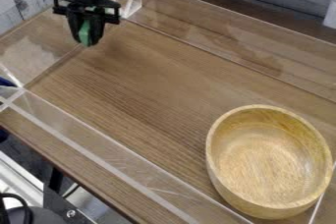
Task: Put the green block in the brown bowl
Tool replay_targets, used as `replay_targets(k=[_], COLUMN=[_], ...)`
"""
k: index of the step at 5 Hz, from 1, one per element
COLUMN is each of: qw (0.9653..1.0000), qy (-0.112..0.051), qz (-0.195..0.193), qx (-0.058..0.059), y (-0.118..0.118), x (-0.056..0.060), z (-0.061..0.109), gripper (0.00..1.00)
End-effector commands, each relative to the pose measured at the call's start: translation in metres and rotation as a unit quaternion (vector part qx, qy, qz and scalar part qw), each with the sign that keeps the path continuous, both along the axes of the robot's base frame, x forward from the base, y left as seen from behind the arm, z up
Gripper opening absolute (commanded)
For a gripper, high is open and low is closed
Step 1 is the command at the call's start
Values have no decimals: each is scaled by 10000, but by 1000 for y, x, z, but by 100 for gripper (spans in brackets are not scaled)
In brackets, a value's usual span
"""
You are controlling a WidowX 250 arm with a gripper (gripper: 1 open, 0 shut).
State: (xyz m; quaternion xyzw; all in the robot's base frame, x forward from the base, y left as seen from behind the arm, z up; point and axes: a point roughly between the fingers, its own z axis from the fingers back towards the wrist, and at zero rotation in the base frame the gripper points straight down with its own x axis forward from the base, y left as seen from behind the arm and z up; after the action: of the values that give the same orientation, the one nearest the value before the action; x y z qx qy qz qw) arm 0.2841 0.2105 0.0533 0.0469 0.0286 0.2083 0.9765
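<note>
At the far left corner of the wooden surface (144, 90), the black gripper (88, 37) points straight down with its fingers (81, 29) drawn narrow around the green block (89, 32). The block shows as a green strip standing roughly upright between the two dark fingers, its lower end reaching just below the fingertips. Whether that end touches the surface or hangs just above it cannot be told from this view. The brown bowl (270, 160) sits well apart from the gripper, at the near right corner of the surface, upright, its pale grained hollow facing up with nothing in it. Clear plastic walls (79, 135) edge the surface, one running along the near side and another standing just behind the gripper.
</note>
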Motion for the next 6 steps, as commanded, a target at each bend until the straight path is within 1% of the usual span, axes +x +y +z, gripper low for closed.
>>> replay_targets(k=[1,2,3,4,5,6], qw=[9997,9997,9991,9978,9951,9920], qy=[-186,-153,-362,-514,-777,-874], qz=[-80,-70,-240,-409,-593,-837], qx=[145,155,33,-66,-174,-354], y=[2,2,-11,-27,-49,-78], x=[7,9,17,17,20,27], z=[10,0,25,46,85,112], gripper=[0,0,0,0,0,0])
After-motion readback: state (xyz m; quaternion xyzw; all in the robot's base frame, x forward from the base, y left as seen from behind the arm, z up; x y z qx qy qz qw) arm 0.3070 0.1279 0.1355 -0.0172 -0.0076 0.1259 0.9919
